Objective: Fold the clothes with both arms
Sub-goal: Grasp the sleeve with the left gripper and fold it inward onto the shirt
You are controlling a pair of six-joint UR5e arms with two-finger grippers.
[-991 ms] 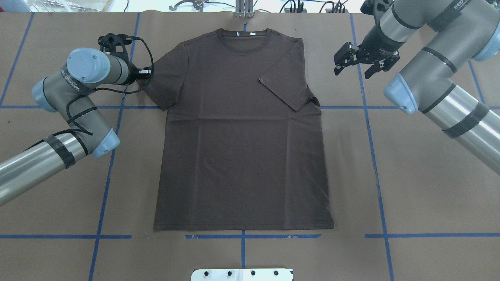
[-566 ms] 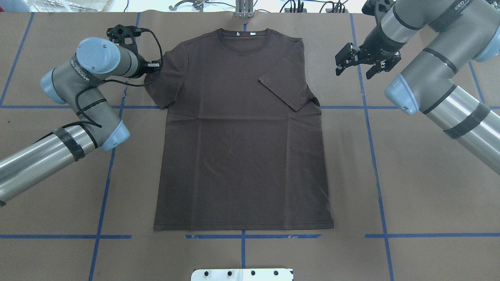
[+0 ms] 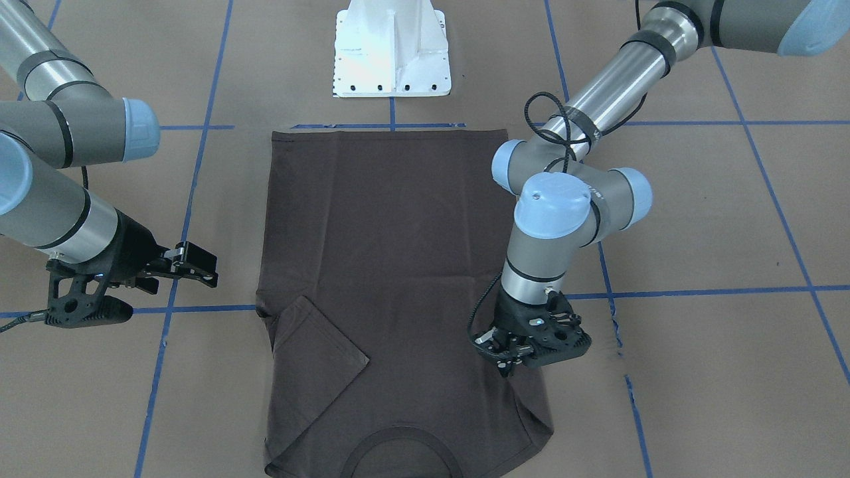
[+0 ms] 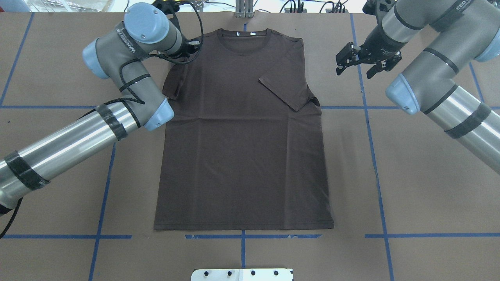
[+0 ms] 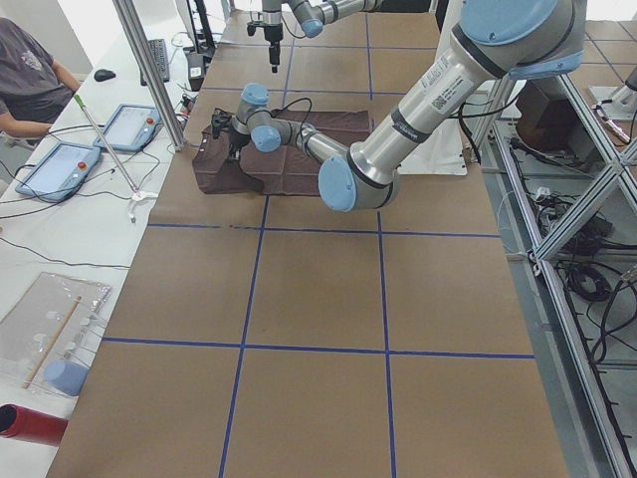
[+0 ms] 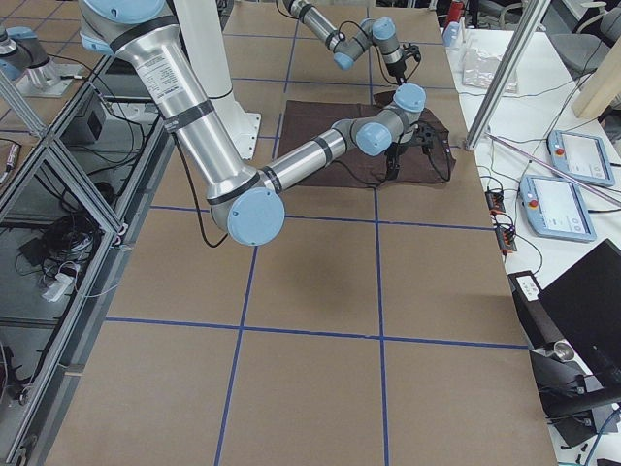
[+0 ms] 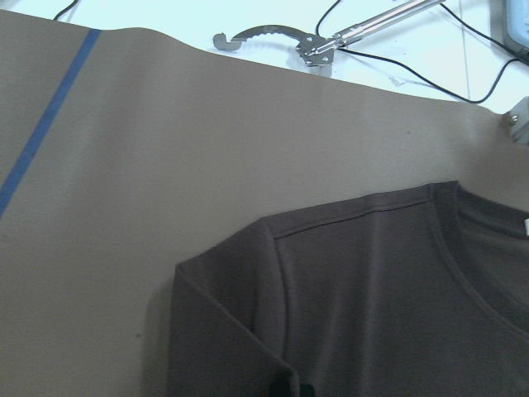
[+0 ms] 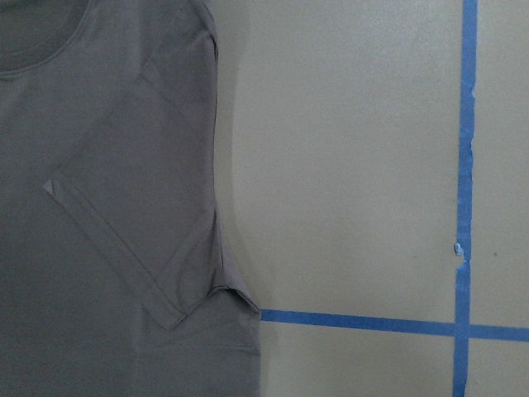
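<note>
The dark brown-grey T-shirt (image 4: 242, 156) lies flat, collar at the far edge; it also shows in the front-facing view (image 3: 385, 252). The sleeve on my right side (image 4: 287, 84) is folded inward onto the chest. My left gripper (image 3: 510, 367) is shut on the other sleeve (image 4: 172, 84) and holds it lifted and bunched beside the shoulder. In the overhead view the wrist hides its fingers. My right gripper (image 4: 356, 70) is open and empty, hovering over bare table to the right of the shirt's shoulder.
The white pedestal base (image 4: 242, 274) stands at the near edge. Blue tape lines (image 4: 375, 156) cross the brown table cover. Beyond the far edge lie cables and a metal tool (image 7: 273, 41). A person (image 5: 30, 70) sits by tablets (image 5: 129, 124).
My left arm has swung right and toward the far edge, drawing the sleeve in from its spread position to a bunched fold by the shoulder. The right arm has barely moved.
</note>
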